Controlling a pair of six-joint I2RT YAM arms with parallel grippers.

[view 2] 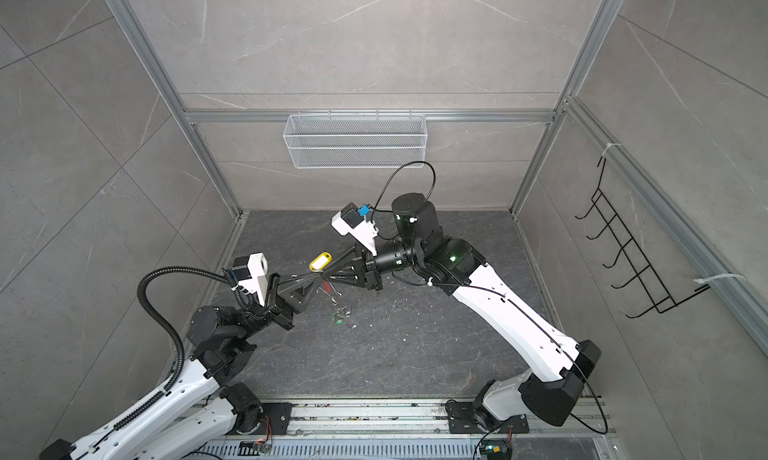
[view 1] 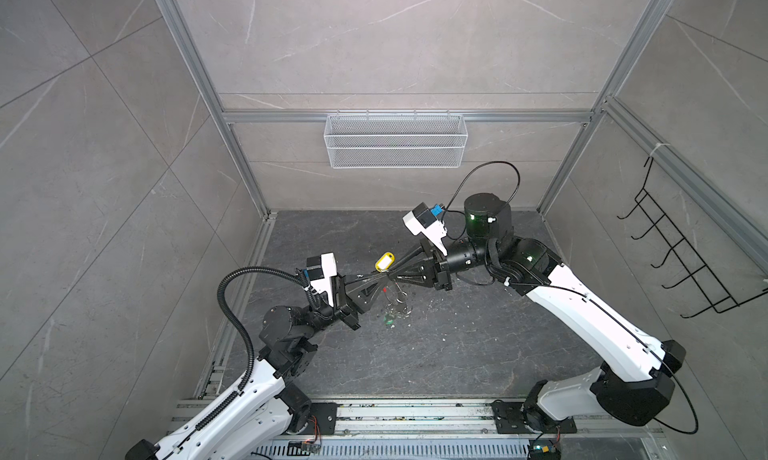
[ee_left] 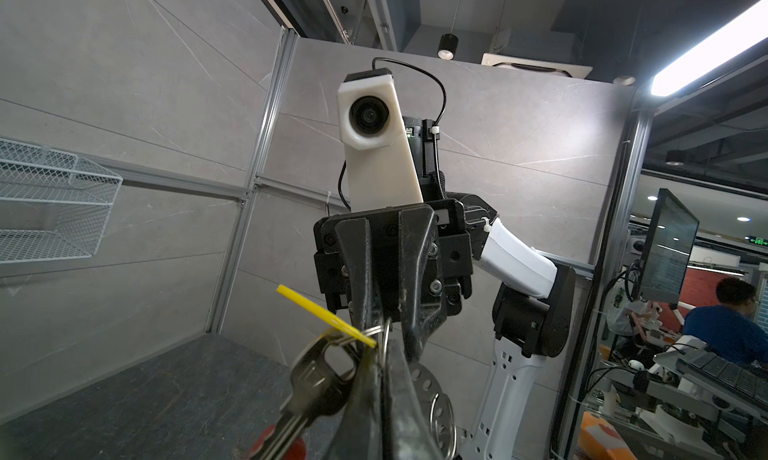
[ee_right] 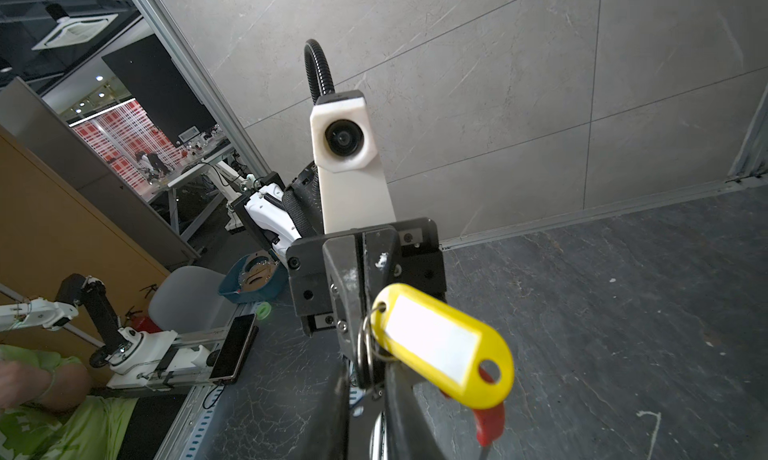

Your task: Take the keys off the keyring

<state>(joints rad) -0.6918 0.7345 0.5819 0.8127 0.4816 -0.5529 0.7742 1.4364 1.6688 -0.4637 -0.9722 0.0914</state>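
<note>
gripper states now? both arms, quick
Left gripper: closed, holding the keyring, which hangs below its tips.
Right gripper: nearly closed at the split ring of the yellow tag; whether it grips cannot be told.

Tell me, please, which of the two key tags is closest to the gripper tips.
The yellow tag: it sticks up right where the left gripper and right gripper meet, while the green tag shows well clear of them, lower in both top views.

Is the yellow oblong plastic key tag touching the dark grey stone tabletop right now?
Apart. The left wrist view shows the yellow oblong plastic key tag edge-on in the air, well above the dark grey stone tabletop.
</note>
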